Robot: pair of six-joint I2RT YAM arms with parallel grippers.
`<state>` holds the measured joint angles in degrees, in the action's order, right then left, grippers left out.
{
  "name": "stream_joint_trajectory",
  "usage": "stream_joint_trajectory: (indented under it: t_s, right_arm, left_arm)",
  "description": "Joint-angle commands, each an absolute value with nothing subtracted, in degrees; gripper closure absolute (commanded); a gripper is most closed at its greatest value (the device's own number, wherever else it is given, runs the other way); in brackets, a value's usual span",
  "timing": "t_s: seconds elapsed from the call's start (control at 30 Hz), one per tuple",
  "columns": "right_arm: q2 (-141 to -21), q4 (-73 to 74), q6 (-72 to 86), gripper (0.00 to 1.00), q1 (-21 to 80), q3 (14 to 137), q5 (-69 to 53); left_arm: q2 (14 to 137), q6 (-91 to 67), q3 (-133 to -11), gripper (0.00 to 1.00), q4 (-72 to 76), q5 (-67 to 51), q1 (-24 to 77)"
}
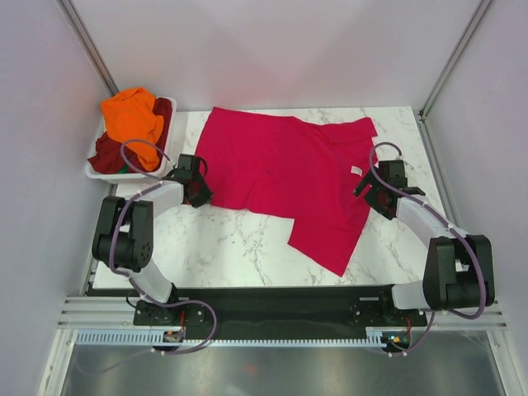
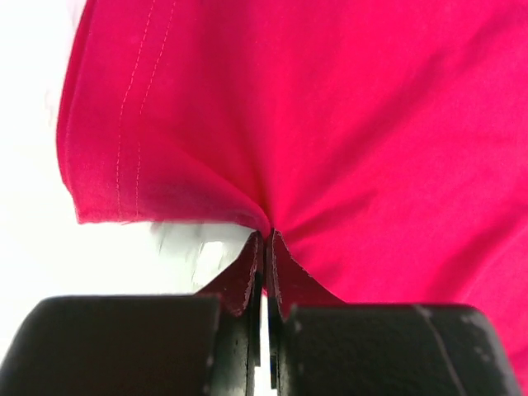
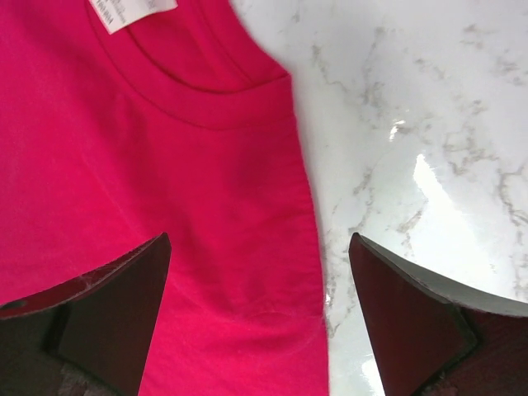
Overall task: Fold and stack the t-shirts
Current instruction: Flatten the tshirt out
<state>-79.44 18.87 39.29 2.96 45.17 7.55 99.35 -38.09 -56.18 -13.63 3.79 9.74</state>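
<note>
The crimson-pink t-shirt [image 1: 280,177] lies spread mid-frame on the worktop [image 1: 239,247]; it looks soft, light and limp. My left claw [image 2: 266,247] is pinched shut on its left edge. My right claw [image 3: 259,241] gapes open over the cloth beside the collar [image 3: 206,107], holding nothing yet.

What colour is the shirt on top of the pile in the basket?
Orange. The top shirt shows best in the top external view.
</note>
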Motion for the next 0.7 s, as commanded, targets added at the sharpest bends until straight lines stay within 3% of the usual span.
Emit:
stream_joint_trajectory:
  t_s: [0.0, 0.33, 0.67]
  right_arm:
    - [-77.3, 18.5, 40.1, 0.02, 1.8, 47.3, 11.9]
    - [-68.2, 14.2, 46.5, 0.02, 1.8, 45.9, 15.6]
    - [-79.3, 7.0, 47.0, 0.03, 1.8, 55.3, 10.5]
  left_arm:
    - [90.7, -40.3, -49.9, 0.98, -14.9, 0.3, 10.2]
    - [70.6, -40.6, -32.1, 0.98, -18.3, -6.5, 10.5]
    - [58.9, -43.1, -24.5, 0.98, -23.0, -6.2, 12.5]
